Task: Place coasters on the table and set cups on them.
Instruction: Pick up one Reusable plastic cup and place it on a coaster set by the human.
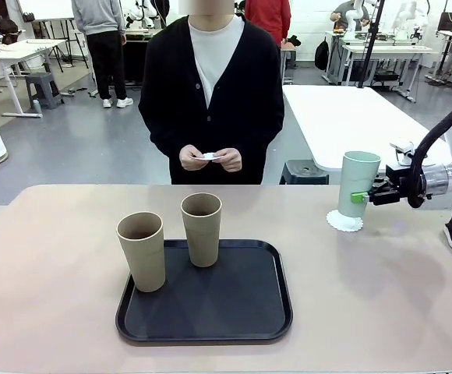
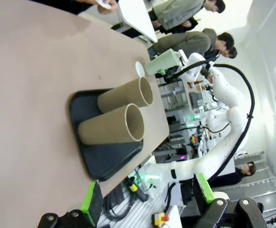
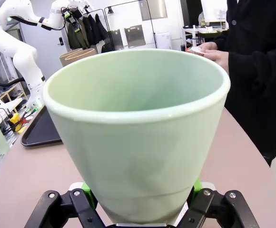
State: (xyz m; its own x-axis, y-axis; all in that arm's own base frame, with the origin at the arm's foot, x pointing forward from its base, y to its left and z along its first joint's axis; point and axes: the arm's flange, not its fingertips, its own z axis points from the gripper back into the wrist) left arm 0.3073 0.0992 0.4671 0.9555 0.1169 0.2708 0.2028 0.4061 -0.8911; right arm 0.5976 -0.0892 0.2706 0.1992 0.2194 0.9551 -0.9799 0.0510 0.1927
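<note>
Mint cup on coaster, right hand gripping it, left hand wide.

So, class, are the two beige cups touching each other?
Apart: the front view shows black tray between the nearer beige cup and the farther beige cup.

the mint green cup looks matt and smooth, like plastic; the beige-brown cups have the same dull finish; the black tray has a faint satin sheen; the table is smooth and matt; the white coaster looks papery
</note>
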